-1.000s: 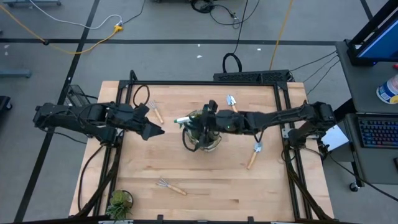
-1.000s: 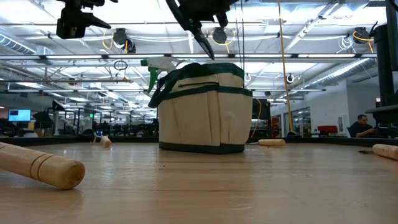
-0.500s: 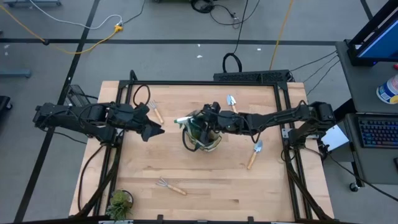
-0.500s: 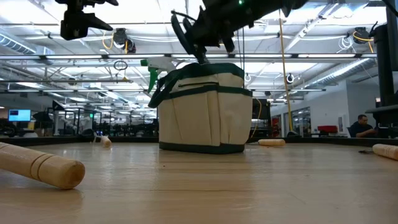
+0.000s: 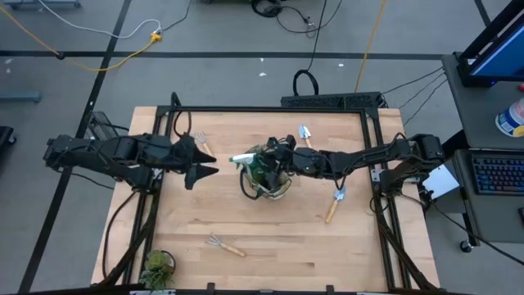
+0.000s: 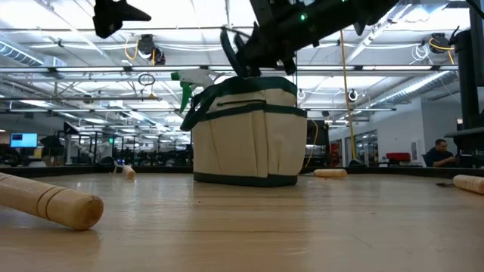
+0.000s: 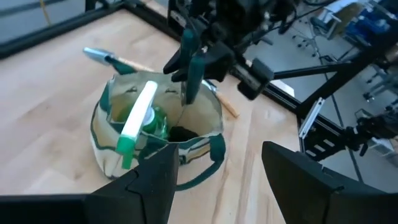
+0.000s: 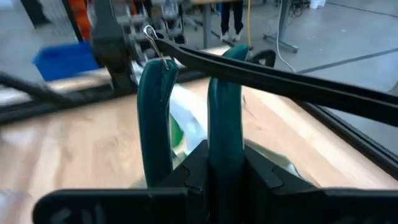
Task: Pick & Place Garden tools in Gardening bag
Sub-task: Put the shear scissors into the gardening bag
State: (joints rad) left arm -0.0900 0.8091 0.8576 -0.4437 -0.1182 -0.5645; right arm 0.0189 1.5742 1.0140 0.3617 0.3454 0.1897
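The beige gardening bag (image 5: 266, 187) with green trim stands mid-table on its base; the low view shows its side (image 6: 249, 136). A green spray bottle (image 7: 138, 118) with a white trigger stands inside it, head sticking out. My right gripper (image 5: 277, 156) hovers over the bag's opening, shut on pruners (image 7: 191, 62) with teal-green handles. My left gripper (image 5: 209, 164) hangs open in the air to the bag's left, touching nothing. My right gripper pinches the pruners between its two fingers; the gripper body hides which part it has. The two teal handles (image 8: 155, 112) stick out forward past the fingers, side by side. They slant down toward the bag's opening (image 7: 180, 127), lifted clear of the table.
On the table lie a trowel (image 5: 304, 133) behind the bag, another trowel (image 5: 336, 201) to its right, a fork rake (image 5: 223, 244) near the front and one (image 5: 201, 146) by my left gripper. A potted plant (image 5: 155, 266) stands at the near left corner.
My right gripper has come down toward the bag's opening with the pruners and turned slightly. My left gripper has rolled about its own axis without changing place.
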